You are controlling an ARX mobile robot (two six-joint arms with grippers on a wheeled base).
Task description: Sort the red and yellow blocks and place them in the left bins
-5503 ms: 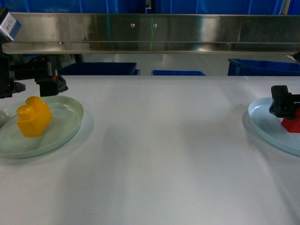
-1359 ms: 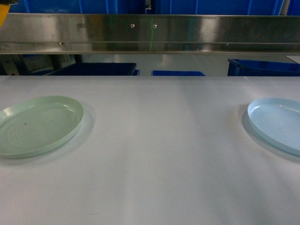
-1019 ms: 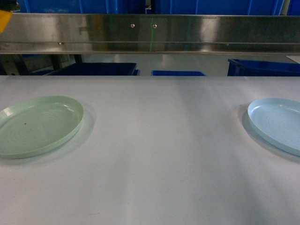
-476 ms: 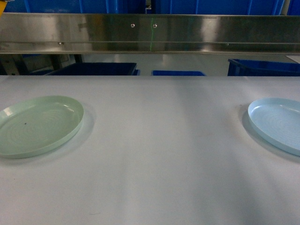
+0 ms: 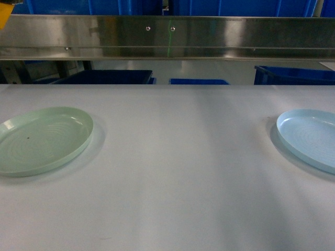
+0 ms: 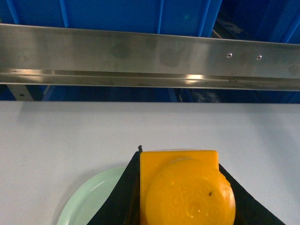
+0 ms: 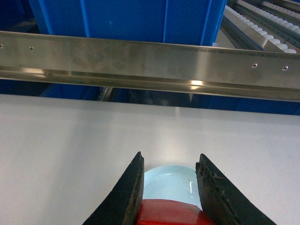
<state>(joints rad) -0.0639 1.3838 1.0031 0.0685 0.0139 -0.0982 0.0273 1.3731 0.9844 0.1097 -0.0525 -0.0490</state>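
While both plates lie bare on the white surface [image 5: 178, 172], each brick hangs above it in a gripper, as the wrist views show.

Yellow-orange studded plastic brick [image 6: 185, 190]: clamped between the black jaws of the left gripper [image 6: 185, 197], stud side toward the camera; a sliver of yellow also shows at the top left corner of the head view [image 5: 2, 13].

Left jaws: clenched on the yellow-orange brick, black fingers [image 6: 122, 197] pressed against both its flanks.

Bright red plastic brick [image 7: 171, 212]: held low between the right gripper [image 7: 169, 187] jaws, only its top edge visible at the bottom of the right wrist view.

Right jaws: closed on the red brick, the two dark fingers [image 7: 129, 192] touching its sides.

Pale green round plate [image 5: 42, 140]: on the surface, well left of the stainless steel rail's [image 5: 167, 36] middle; its rim also shows under the yellow-orange brick [image 6: 89, 197].

Pale blue round plate [image 5: 309, 138]: on the surface at the right, cut by the frame edge; seen beneath the red brick, apart from it [image 7: 171, 185].

Large royal-blue ribbed plastic crates [image 6: 131, 16]: behind and above the steel rail; neither brick is in them.

Lower blue trays [image 5: 110, 77]: below the rail, beyond the far edge of the surface.
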